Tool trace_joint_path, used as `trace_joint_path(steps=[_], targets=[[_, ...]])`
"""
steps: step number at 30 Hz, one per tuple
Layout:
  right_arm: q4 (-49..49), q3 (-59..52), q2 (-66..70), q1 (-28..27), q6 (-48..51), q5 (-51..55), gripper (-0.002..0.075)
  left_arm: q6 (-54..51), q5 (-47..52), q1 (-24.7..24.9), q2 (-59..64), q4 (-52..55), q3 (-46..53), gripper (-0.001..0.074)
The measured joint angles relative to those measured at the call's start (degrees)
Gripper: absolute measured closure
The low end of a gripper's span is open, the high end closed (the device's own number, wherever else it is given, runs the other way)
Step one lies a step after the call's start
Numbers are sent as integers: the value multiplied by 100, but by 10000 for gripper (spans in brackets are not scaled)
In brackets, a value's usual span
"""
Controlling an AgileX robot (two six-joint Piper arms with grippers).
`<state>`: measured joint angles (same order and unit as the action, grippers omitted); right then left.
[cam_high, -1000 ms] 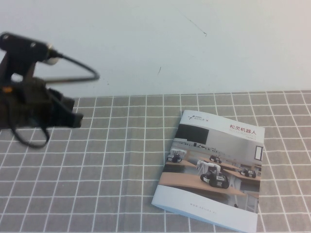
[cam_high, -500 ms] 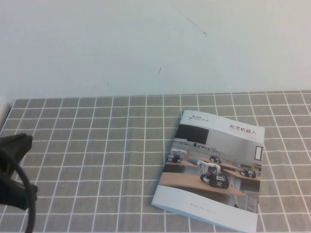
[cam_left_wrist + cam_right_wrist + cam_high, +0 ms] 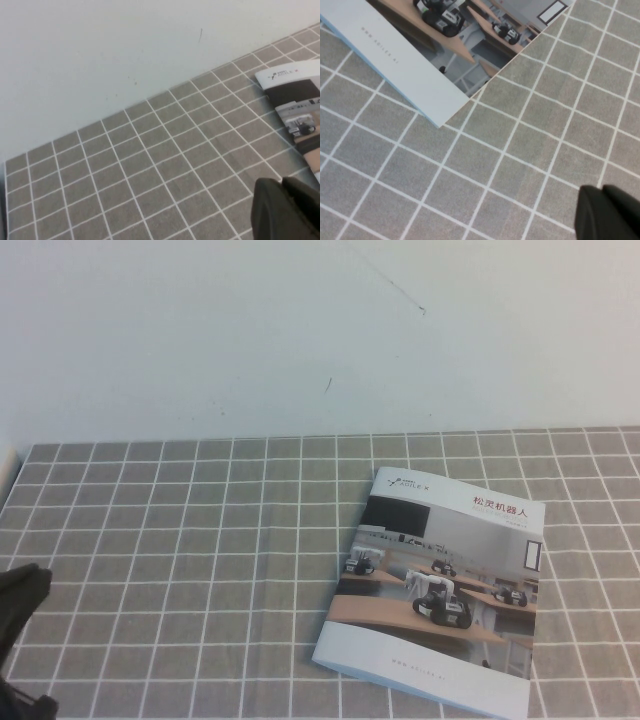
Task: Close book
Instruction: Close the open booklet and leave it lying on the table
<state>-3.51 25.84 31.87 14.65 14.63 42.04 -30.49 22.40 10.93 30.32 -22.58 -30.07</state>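
Observation:
The book (image 3: 437, 585) lies closed and flat on the checked cloth, right of centre, its cover printed with a photo of robots on desks and Chinese lettering. One corner of the book (image 3: 295, 107) appears in the left wrist view, and the book's (image 3: 435, 45) front corner in the right wrist view. My left gripper (image 3: 282, 186) is shut and empty, low over the cloth well left of the book; only a dark piece of that arm (image 3: 18, 620) shows at the high view's lower left edge. My right gripper (image 3: 601, 192) is shut, empty, over bare cloth near the book's front right corner.
A grey cloth (image 3: 200, 570) with a white grid covers the table. A plain pale wall (image 3: 300, 340) rises just behind the cloth's far edge. A white strip of table edge (image 3: 6, 462) shows at the far left.
The left arm, raised at the upper left a second ago, has dropped and pulled back to the lower left corner. The book has stayed where it was.

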Motion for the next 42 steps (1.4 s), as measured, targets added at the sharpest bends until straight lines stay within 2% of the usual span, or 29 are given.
trace_joint_path(steps=[11, 17, 20, 24, 35, 42], targets=[[0, 0, 0, 0, 0, 21, 729, 92, 526, 0, 0, 121, 7, 736], [0, 0, 0, 0, 0, 21, 729, 148, 70, -12, -173, 1731, 87, 737], [0, 0, 0, 0, 0, 21, 729, 172, 29, -169, -562, 2371, 290, 737], [0, 0, 0, 0, 0, 21, 729, 490, 17, -427, -1169, 2590, 790, 737], [-14, 0, 0, 0, 0, 21, 729, 1792, -17, -916, -2778, 2740, 2943, 737], [-56, -3, -24, 0, 0, 54, 729, 2248, -221, -954, -3082, 2872, 3062, 737]])
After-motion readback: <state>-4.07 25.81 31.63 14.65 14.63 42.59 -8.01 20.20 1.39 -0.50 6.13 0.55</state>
